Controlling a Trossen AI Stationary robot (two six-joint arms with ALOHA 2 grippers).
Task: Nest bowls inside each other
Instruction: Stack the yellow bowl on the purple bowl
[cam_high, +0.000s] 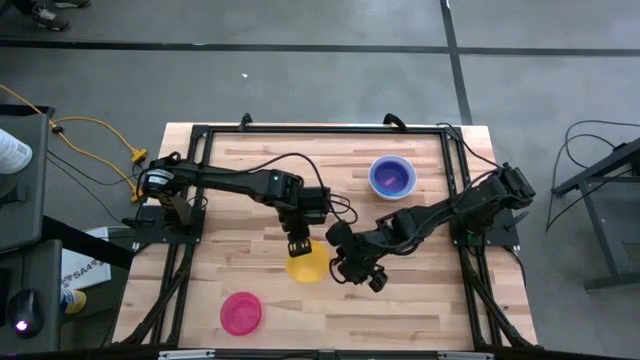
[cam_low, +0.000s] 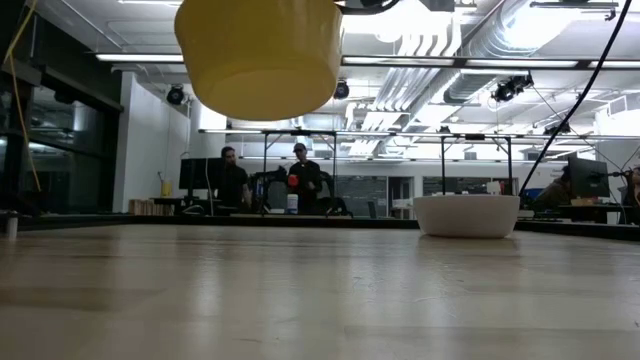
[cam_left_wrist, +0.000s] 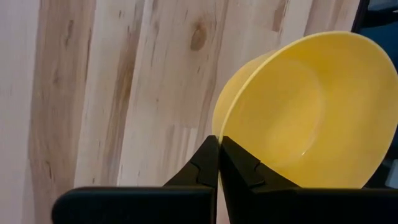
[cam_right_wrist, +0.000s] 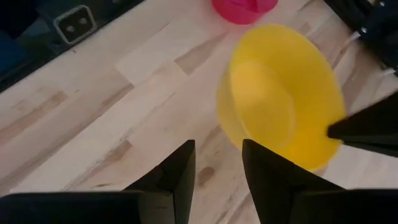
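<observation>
A yellow bowl (cam_high: 307, 265) hangs above the middle of the table, high over the wood in the low view (cam_low: 260, 55), with my left gripper (cam_high: 298, 245) shut on its rim. My right gripper (cam_high: 355, 272) stands open just to the bowl's right, its fingers (cam_right_wrist: 217, 168) apart and touching nothing. A white bowl (cam_high: 392, 177) rests on its base at the far right, with a blue bowl nested inside it. A red bowl (cam_high: 241, 312) stands on the table at the near left. My left gripper (cam_left_wrist: 219, 140) pinches the yellow bowl's rim (cam_left_wrist: 216, 124) on its far side, one finger (cam_left_wrist: 245, 168) inside the bowl and one outside. The fingers slant down from the table's far side. The bowl hangs clear of the table, its opening up.
Black frame rails (cam_high: 320, 130) run around the wooden table top. Bare wood lies between the red bowl and the yellow one and along the near edge. People stand in the room beyond the table (cam_low: 300, 180).
</observation>
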